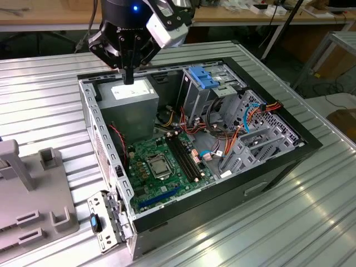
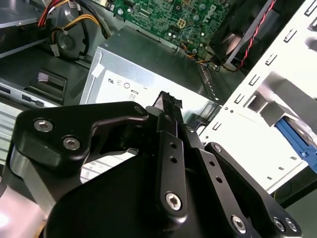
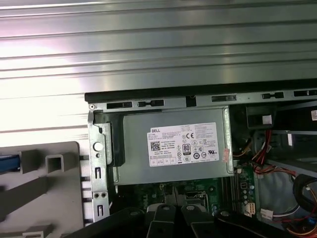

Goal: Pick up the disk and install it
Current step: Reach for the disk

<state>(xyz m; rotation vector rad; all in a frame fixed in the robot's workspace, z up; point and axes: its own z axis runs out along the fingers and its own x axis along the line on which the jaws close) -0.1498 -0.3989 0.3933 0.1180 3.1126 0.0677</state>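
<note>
Exterior view: black gripper point(image 1: 129, 77) hangs over the far corner of the open black computer case point(image 1: 222, 203). Its tips are just above the grey metal power-supply box point(image 1: 130, 97) with the white label. Fingers are pressed together with nothing between them. The light-blue ribbed plastic latch plate point(image 1: 203, 78) sits on the drive cage and isn't the part we want. A grey plastic fixture point(image 1: 33, 194) stands on the ribbed silver metal table point(image 1: 278, 233), beside the case at the exterior view's left.

Second wrist view: same closed, empty fingers over the label. Past the white perforated case wall point(image 2: 247, 129) there's a bright blue ribbed strip. I read it as the carrier rail of the disk point(image 2: 297, 141). The dark body isn't visible, so that's a judgement.

First wrist view: a blue strip again at the picture's edge, lying in the grey fixture outside the case. That puts the disk well apart from the gripper.

Handling, my guess: stiff, dense for its size and shock-sensitive, with smooth faces that could slip. The plastic rails will flex. Best pinched across the two long edges near the middle, not on the flat faces.
</note>
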